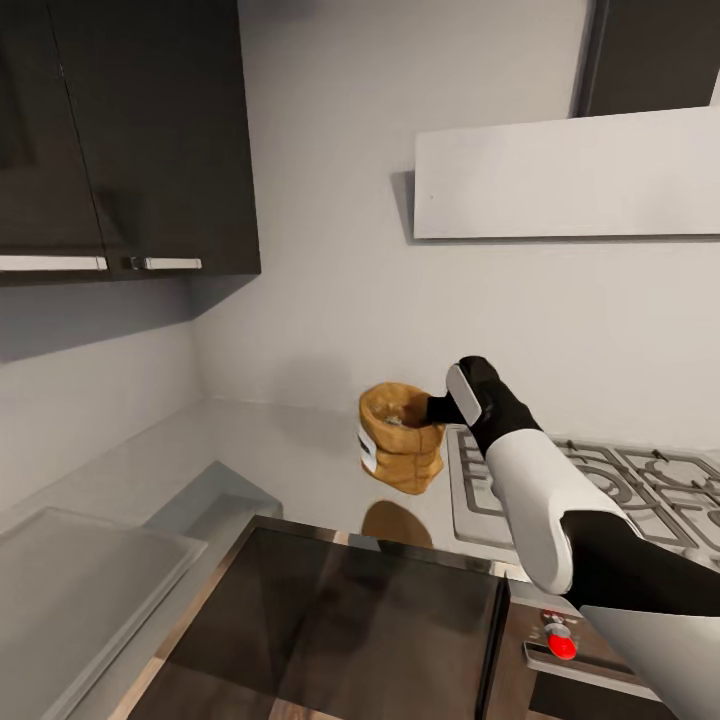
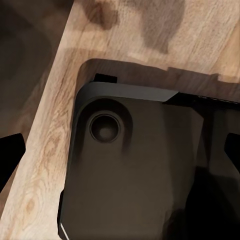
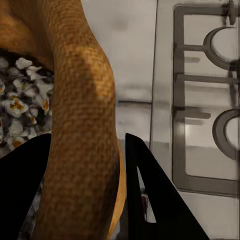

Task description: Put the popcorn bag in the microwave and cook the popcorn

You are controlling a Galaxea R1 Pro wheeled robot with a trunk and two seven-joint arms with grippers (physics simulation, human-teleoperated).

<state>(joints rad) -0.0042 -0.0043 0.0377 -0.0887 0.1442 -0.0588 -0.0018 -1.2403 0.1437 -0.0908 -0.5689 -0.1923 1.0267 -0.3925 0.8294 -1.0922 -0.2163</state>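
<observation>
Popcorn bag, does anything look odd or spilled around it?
Nothing looks spilled. The popcorn bag appears lifted above the countertop, its shadow apart beneath it, with the right gripper straddling its rim; the popcorn sits inside.

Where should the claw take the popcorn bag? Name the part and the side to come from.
Take the popcorn bag by its rolled rim, from above on the hob side. It stands upright with an open mouth, so one finger can go inside and one outside the wall. The right claw already straddles the rim that way, popcorn visible inside.
</observation>
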